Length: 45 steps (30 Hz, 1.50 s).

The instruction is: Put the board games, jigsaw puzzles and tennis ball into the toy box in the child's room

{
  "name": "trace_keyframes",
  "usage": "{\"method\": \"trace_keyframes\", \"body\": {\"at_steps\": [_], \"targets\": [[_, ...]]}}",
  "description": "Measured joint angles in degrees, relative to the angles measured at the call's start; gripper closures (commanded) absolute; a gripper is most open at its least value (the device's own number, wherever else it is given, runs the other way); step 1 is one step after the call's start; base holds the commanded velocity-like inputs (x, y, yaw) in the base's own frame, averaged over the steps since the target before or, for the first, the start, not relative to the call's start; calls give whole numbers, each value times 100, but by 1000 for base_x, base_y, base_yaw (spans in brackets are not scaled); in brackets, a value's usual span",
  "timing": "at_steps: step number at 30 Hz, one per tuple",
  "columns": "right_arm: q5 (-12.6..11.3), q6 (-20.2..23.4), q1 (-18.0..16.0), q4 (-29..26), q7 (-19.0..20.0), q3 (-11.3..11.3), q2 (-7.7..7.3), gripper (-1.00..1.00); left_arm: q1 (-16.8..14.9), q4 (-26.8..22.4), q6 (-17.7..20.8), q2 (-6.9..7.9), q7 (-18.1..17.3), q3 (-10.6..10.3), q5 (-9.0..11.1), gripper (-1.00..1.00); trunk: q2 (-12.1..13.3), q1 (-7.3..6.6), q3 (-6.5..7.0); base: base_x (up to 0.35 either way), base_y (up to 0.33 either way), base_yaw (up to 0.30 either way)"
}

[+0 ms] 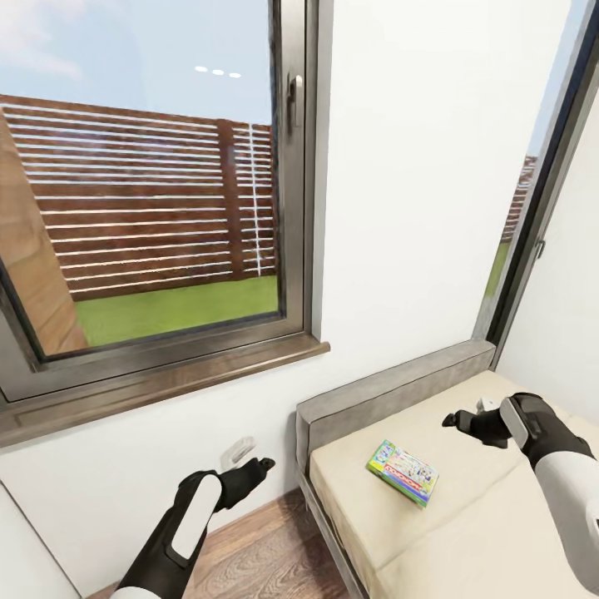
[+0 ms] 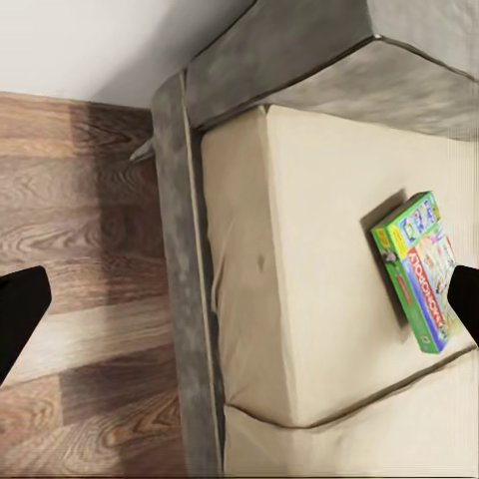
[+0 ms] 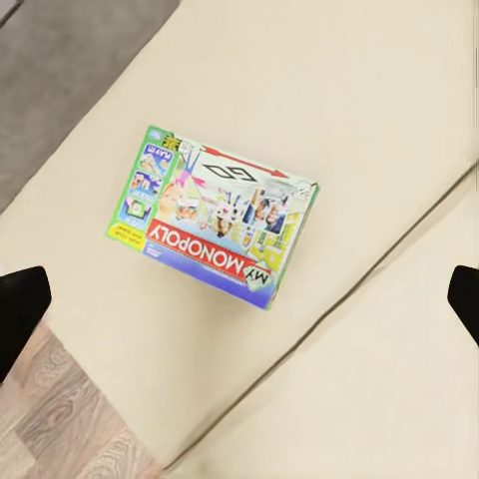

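A Monopoly board game (image 1: 404, 472) with a red band lies flat on the beige mattress of the bed (image 1: 358, 507), near the grey headboard. My right gripper (image 1: 453, 419) hovers open over the mattress, just right of and above the box; its wrist view looks straight down on the board game (image 3: 215, 215), which lies ahead of the open right gripper (image 3: 239, 304). My left gripper (image 1: 256, 468) is open over the floor beside the bed frame. In its wrist view the board game (image 2: 419, 269) lies far off on the bed (image 2: 299, 299), by one fingertip (image 2: 465, 299).
A white wall with a large dark-framed window (image 1: 158, 208) and its sill stands behind the bed. A pale part of the left gripper shows low against the wall. Wood-plank floor (image 1: 266, 557) runs along the bed's grey frame (image 1: 391, 387). A second window (image 1: 541, 191) is at the right.
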Motion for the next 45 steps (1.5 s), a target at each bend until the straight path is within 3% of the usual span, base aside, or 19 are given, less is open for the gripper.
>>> {"method": "trace_keyframes", "body": {"at_steps": [6, 10, 16, 29, 45], "targets": [[1, -175, -112, 256, 219, -12, -82, -100, 18, 0, 209, 0, -9, -2, 160, -100, 0, 0, 0, 0, 0, 0], [40, -205, -126, 293, 581, -6, -105, -100, 17, 1, 308, 8, -9, 6, 202, -100, -159, 87, -71, 0, 0, 0], [73, -221, -133, 312, 826, -3, -119, -100, 14, 10, 359, 14, 28, 9, 221, -100, -400, 219, -179, 0, 0, 0], [79, -224, -142, 318, 912, -4, -154, -100, -7, 101, 372, 9, 50, 15, 228, -100, -921, 505, -413, 0, 0, 0], [18, -221, -160, 327, 918, -17, -484, -100, -26, 145, 370, 7, 55, 28, 228, -100, -1563, 856, -700, 0, 0, 0]]}}
